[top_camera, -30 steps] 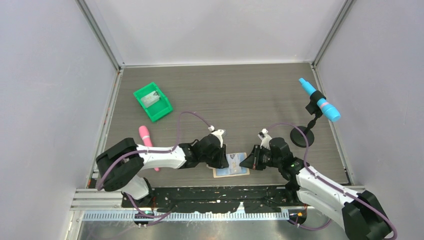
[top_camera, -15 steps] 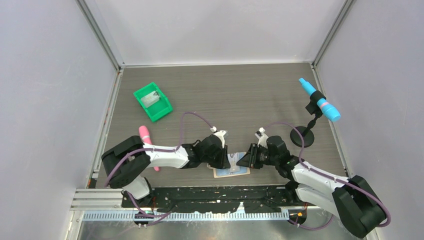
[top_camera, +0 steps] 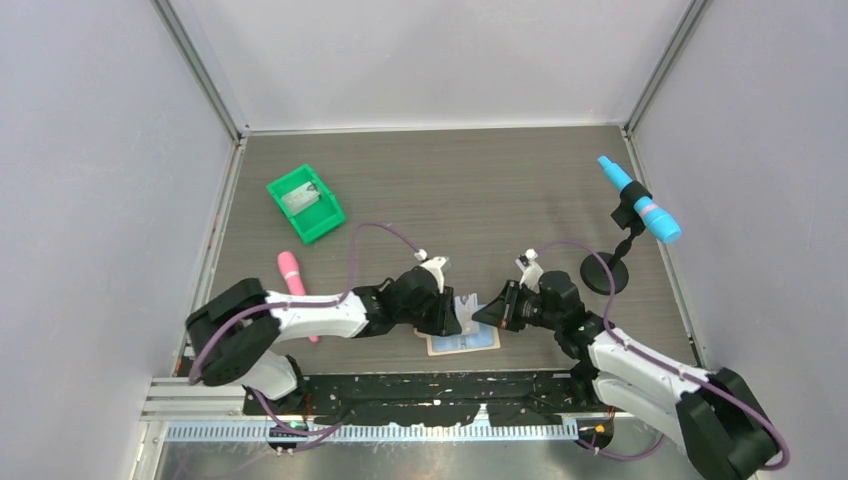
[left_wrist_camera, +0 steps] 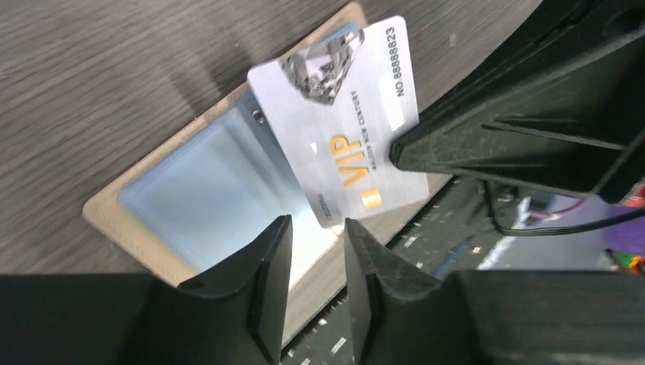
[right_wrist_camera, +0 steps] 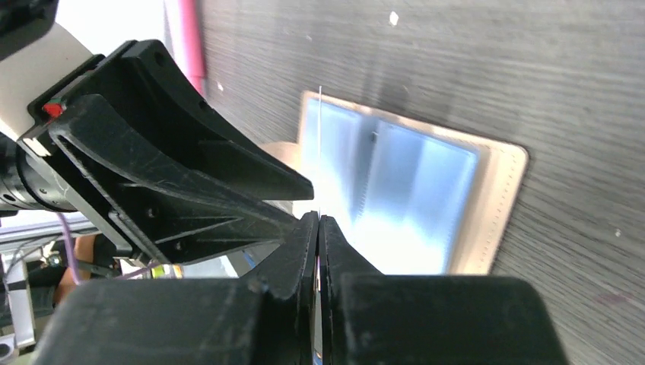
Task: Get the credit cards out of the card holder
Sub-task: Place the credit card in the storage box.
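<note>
Left wrist view: right gripper (left_wrist_camera: 401,150), clamped on a card (left_wrist_camera: 342,129), holds it tilted over the open holder (left_wrist_camera: 106,217); left gripper (left_wrist_camera: 316,232), narrowly parted, apparently empty. Pin the holder and draw the card straight out.

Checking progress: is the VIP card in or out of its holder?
Out: VIP card, pinched by right gripper, shows whole face above the card holder.

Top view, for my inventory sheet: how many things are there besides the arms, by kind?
Green bin: 1
Grey piece inside bin: 1
Pink stick: 1
Card holder: 1
Credit card showing: 1
Blue tool on stand: 1
Total: 6
</note>
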